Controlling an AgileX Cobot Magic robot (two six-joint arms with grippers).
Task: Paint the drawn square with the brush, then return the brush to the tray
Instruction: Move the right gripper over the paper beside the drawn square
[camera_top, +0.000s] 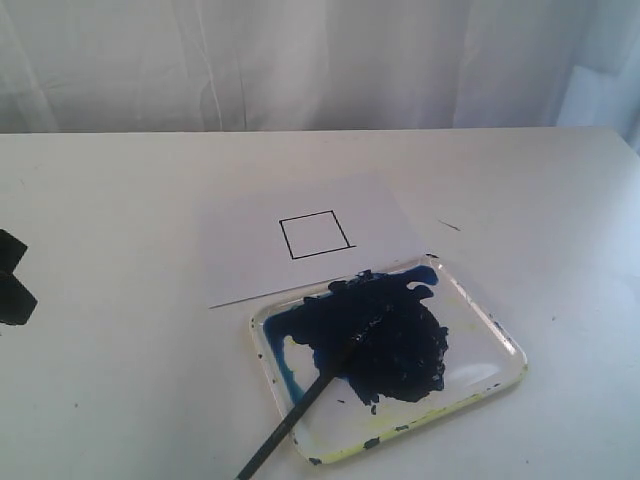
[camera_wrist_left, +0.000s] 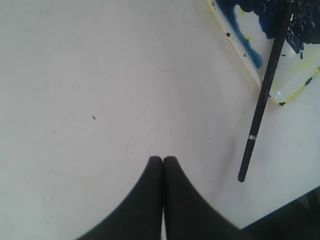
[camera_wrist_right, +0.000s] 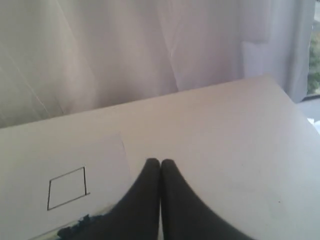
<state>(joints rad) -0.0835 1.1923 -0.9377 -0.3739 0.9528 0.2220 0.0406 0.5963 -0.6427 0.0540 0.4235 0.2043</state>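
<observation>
One brush (camera_top: 300, 410) lies with its tip in the blue paint of the one tray (camera_top: 505, 345), and its handle sticks out over the rim. The left gripper (camera_wrist_left: 162, 159), pinched together and empty, is near the handle end but apart from it. The right gripper (camera_wrist_right: 160, 161) is likewise closed and empty. One unpainted drawn square (camera_top: 315, 235) sits on one paper sheet (camera_top: 240, 250) just beside the tray.
</observation>
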